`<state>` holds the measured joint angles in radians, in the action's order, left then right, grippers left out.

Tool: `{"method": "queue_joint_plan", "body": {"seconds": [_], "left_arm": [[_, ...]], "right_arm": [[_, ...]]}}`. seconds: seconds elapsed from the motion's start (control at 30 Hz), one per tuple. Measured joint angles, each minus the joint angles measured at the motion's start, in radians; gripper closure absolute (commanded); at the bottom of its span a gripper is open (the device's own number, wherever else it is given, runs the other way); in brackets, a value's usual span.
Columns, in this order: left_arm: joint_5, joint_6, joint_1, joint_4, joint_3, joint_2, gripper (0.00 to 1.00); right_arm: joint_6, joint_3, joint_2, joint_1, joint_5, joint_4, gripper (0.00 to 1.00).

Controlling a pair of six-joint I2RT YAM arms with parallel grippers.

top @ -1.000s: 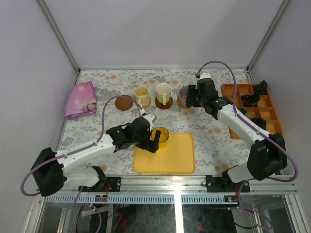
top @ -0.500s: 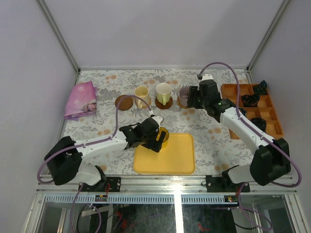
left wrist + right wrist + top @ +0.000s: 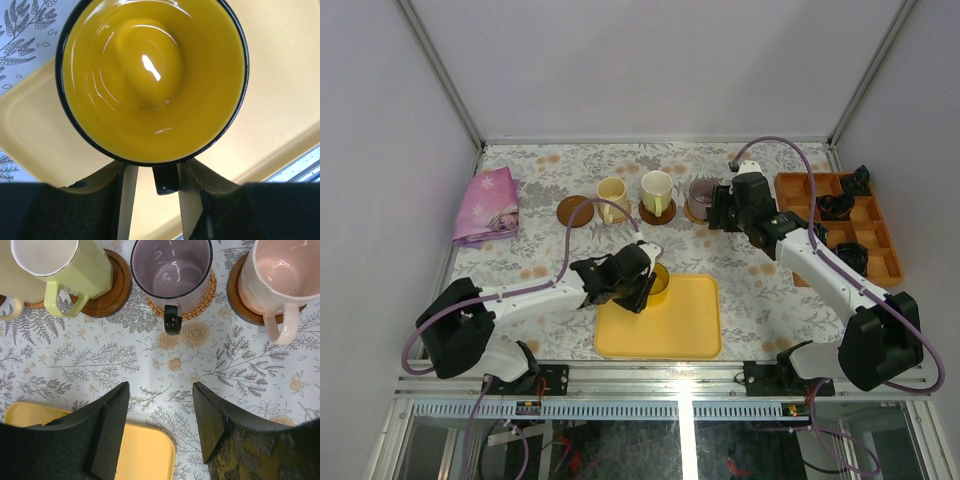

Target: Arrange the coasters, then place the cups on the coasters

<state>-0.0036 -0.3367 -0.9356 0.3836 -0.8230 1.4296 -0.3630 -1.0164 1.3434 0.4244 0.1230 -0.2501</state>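
Yellow cup (image 3: 150, 75) on tray (image 3: 280, 100), handle (image 3: 165, 180) between left fingers (image 3: 100, 200), grip unclear; right fingers (image 3: 107, 430) apart, empty

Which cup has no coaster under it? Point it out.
The yellow cup: it stands on the yellow tray, handle between the fingers of the left hand, while the other four each sit on a coaster.

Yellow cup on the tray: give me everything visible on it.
The yellow cup is a glossy mug, ceramic by its look, mustard-yellow inside with a dark rim and a dark handle. It is empty and stands upright on the yellow tray, at its far edge, left of the middle. Its handle points at the left gripper, whose fingers sit on either side of it; whether they pinch it is unclear.
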Motion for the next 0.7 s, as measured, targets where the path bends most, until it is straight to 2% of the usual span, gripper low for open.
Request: {"method": "queue_joint_plan", "body": {"seconds": [0.1,0.13,0.17,0.5,0.7], "left_arm": [[0.002,0.004,-0.001,0.002,0.000,-0.002,0.79],[0.001,0.006,-0.001,0.004,0.000,-0.005,0.92],[0.000,0.006,-0.001,0.006,0.000,-0.010,0.99],[-0.036,0.008,-0.006,0.032,0.002,-0.068,1.00],[-0.111,0.014,-0.006,0.079,-0.023,-0.130,1.00]], "right_arm": [[-0.002,0.000,0.000,0.000,0.000,0.000,0.39],[-0.002,0.000,0.000,0.000,0.000,0.000,0.39],[-0.002,0.000,0.000,0.000,0.000,0.000,0.39],[-0.001,0.000,0.000,0.000,0.000,0.001,0.39],[0.000,0.001,0.000,0.000,0.001,0.002,0.41]]}}
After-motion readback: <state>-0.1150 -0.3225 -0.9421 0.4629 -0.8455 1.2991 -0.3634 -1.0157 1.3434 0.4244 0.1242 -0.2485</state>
